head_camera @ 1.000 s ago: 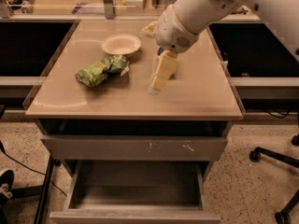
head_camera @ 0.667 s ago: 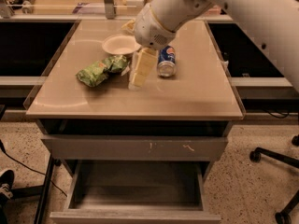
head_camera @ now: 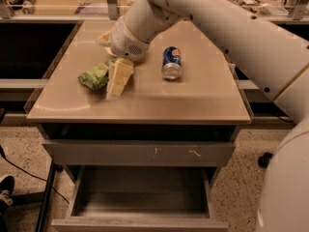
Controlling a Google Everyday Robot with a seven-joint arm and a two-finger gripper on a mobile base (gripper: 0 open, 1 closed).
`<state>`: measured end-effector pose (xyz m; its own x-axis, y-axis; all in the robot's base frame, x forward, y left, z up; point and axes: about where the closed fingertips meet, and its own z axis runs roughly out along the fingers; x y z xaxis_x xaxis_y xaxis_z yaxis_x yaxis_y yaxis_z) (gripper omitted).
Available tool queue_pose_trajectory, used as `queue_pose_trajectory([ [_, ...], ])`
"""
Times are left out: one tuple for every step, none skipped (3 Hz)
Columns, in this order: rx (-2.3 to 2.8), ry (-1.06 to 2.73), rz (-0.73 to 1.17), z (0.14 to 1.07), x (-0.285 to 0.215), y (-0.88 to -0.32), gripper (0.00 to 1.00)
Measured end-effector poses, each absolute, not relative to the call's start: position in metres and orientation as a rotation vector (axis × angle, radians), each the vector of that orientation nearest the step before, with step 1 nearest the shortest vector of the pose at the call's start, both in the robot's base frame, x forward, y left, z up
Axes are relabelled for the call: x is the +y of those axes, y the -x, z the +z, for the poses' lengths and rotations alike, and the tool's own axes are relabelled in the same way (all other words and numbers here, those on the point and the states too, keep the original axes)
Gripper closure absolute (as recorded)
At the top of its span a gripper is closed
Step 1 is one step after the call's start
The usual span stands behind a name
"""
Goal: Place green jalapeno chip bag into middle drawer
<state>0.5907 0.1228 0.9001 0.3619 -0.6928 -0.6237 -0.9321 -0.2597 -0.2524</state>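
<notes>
The green jalapeno chip bag [head_camera: 93,76] lies crumpled on the left part of the tan table top [head_camera: 203,100]. My gripper [head_camera: 117,82] hangs down from the white arm and sits right at the bag's right end, covering part of it. I cannot tell whether it touches the bag. The middle drawer [head_camera: 140,223] is pulled open below the table, low in the view, and its dark-grey tray holds nothing.
A blue soda can [head_camera: 171,63] lies on its side to the right of the gripper. A white bowl [head_camera: 103,36] is mostly hidden behind the arm. A closed grey drawer front with white scratch marks [head_camera: 140,152] sits above the open drawer.
The arm has swung left across the table, from near the soda can over to the chip bag's right end. The can, hidden at first, now shows fully.
</notes>
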Motion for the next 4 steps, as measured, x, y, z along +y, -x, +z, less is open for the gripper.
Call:
queue_pose_trajectory([
  [1.364, 2.082, 0.594, 0.874, 0.156, -0.581, 0.0],
  [1.341, 2.137, 0.635, 0.845, 0.181, -0.569, 0.0],
  [1.341, 2.137, 0.635, 0.845, 0.181, -0.569, 0.0],
  [1.398, 2.174, 0.569, 0.862, 0.157, -0.569, 0.0],
])
